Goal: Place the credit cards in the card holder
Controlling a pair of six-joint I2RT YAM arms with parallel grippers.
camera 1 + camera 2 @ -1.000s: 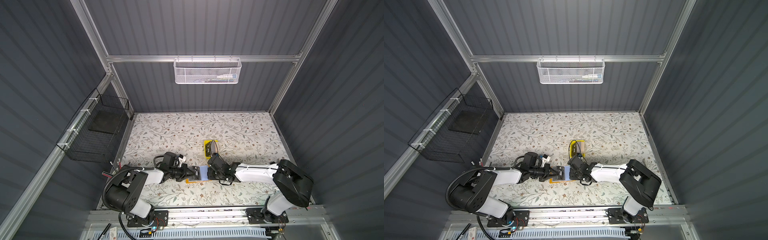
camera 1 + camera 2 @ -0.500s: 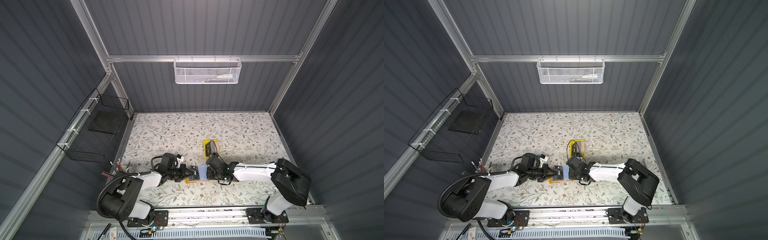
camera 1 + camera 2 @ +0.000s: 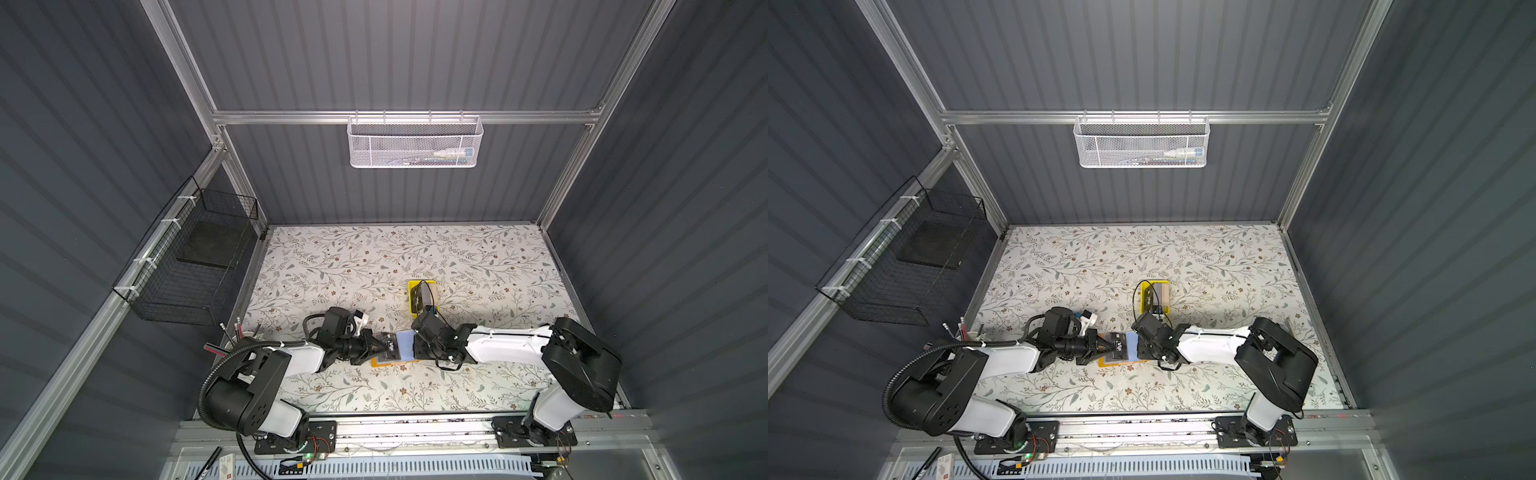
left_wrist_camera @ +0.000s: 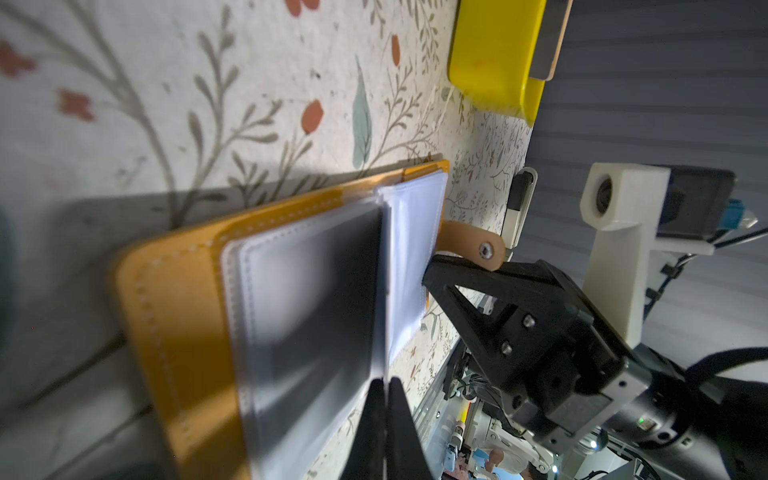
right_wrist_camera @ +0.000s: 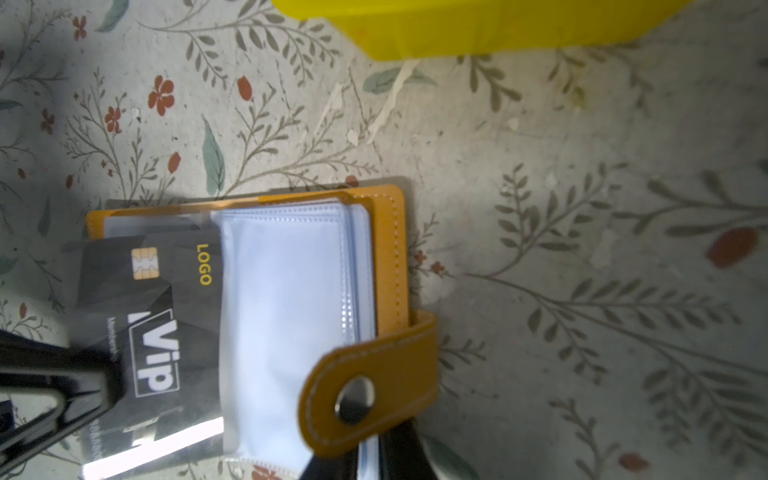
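Both top views looked steeply down from high above the near edge onto the whole floral table (image 3: 374,257). My 2 wrist views looked from close and low, facing each other across the open card holder (image 4: 174,316), which all 4 views shared.

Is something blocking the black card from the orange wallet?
Nothing visible does. The black VIP card, pinched in the left claw, meets the edge of a clear sleeve page in the card holder. The snap strap lies over the pages' far side, away from the card.
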